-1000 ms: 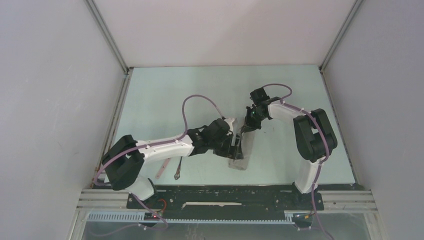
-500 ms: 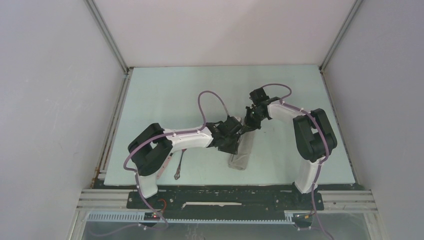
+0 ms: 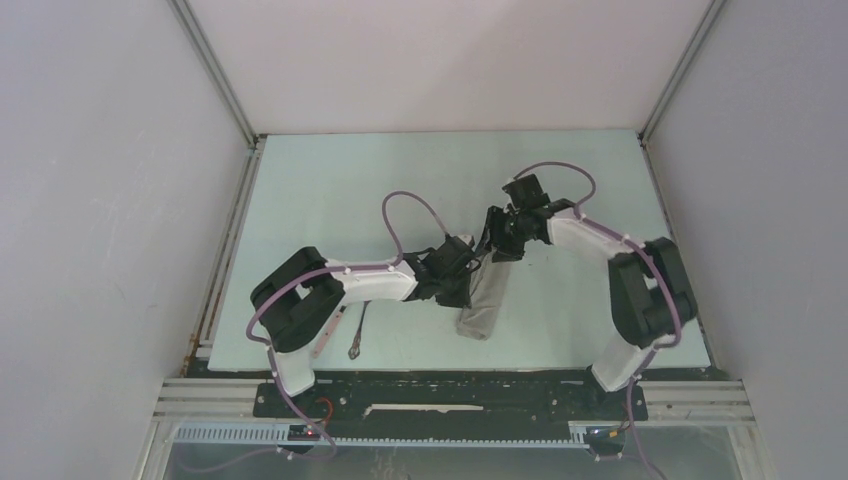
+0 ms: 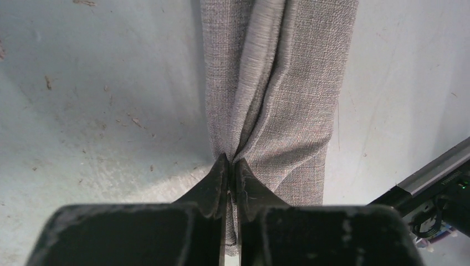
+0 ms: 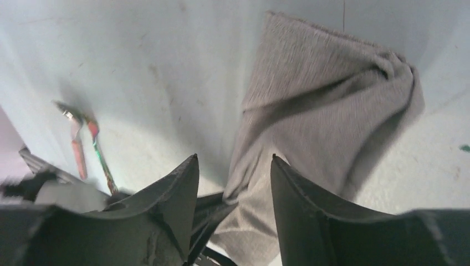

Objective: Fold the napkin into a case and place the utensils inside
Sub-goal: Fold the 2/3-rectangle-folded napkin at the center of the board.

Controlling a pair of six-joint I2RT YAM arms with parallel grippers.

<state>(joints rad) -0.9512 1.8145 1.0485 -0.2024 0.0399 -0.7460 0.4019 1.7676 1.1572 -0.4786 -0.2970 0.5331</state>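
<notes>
Centrally, the napkin [image 3: 483,305] lies on the table [image 3: 330,190], folded into a narrow oblong with one short end toward the arm bases. The overhead view gives its outline only. The left wrist view alone shows a lengthwise pleat standing up along its middle. The right wrist view alone shows its far end bunched and creased.

The utensils [image 5: 77,155] lie left of the napkin, well apart from it. Overhead, the left forearm crosses above them and hides part of them. A black rail [image 4: 438,174] runs along the near table edge.

The left gripper [image 4: 229,164] is clamped on the napkin, pinching the raised pleat with its jaws together. The right gripper [image 5: 233,166] stands over the far end with its jaws apart and holds nothing. Whether it touches the cloth cannot be told.
</notes>
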